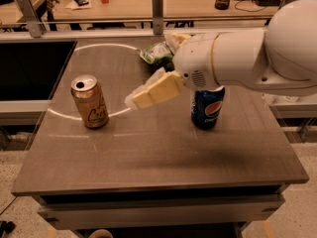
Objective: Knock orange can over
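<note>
The orange can (89, 102) stands upright on the left part of the table (148, 155), well apart from the gripper (132, 101). It is a slim metal cylinder with a golden tan-orange body, dark cursive lettering down its side and a shiny silver top with the opening showing. Its base sits right on a thin pale ring (106, 45) that curves across the tabletop

The table is a flat brown slab with a dull, faintly streaked surface and squared edges. The gripper hovers above it, between the orange can and a blue Pepsi can (207, 109), pointing down and left towards the orange one. Its two fingers (158, 89) are flat, wedge-shaped and pale yellow, spread wide apart with nothing held between them. Behind them the arm (237, 58) is smooth, rounded white plastic, and it hides the top of the Pepsi can, which stands upright on the right. A crumpled green packet (156, 53) lies further back, near the far edge
</note>
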Controlling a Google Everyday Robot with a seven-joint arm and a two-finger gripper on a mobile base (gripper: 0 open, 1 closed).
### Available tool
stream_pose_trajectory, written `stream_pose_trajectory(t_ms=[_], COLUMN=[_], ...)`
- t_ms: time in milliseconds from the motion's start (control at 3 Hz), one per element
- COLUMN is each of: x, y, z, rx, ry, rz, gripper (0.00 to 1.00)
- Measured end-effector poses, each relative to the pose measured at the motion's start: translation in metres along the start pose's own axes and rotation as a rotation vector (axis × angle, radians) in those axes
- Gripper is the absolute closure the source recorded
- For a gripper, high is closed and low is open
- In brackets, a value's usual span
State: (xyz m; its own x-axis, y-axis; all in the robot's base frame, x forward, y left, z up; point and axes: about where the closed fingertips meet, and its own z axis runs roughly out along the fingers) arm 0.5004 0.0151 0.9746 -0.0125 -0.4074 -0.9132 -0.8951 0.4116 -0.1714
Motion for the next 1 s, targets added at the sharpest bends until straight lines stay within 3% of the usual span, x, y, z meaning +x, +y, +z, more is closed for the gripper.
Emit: stream_pose_trajectory(t_ms=[667, 1000], x=[0.037, 0.053], y=[0.051, 0.057], z=[0.043, 0.058], rx=[-0.081, -0.072], ry=[-0.062, -0.09], rz=[0.125, 0.112], gripper=[0.0, 0.0])
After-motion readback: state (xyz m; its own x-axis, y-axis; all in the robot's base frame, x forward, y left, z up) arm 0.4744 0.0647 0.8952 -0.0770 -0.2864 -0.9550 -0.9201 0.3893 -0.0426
